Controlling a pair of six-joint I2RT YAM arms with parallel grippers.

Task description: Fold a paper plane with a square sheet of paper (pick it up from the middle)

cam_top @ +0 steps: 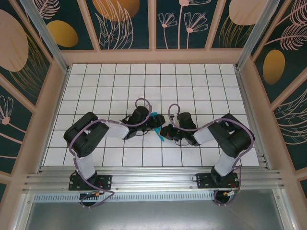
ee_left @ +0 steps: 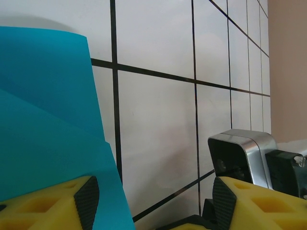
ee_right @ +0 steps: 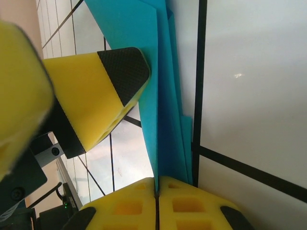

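Observation:
The square sheet of paper [ee_right: 163, 86] is teal-blue and folded into several layers, standing on edge over the tiles. Whether it has the shape of the paper plane I cannot tell. My right gripper [ee_right: 157, 191] is shut on the folded edge, yellow jaws pressed together with the paper between them. In the top view the paper [cam_top: 155, 115] shows between both grippers at the table's middle. My left gripper [ee_left: 156, 203] is open; the paper [ee_left: 48, 124] runs past its left-hand finger [ee_left: 86, 201], unpinched. That finger [ee_right: 105, 91] rests beside the paper's left face.
White tiled floor [cam_top: 120, 86] with black grid lines, walled by a wooden frame [cam_top: 153, 56]. The right wrist's silver camera housing [ee_left: 242, 153] sits close to my left gripper's right-hand finger. Both arms [cam_top: 91, 134] reach inward from the near rail.

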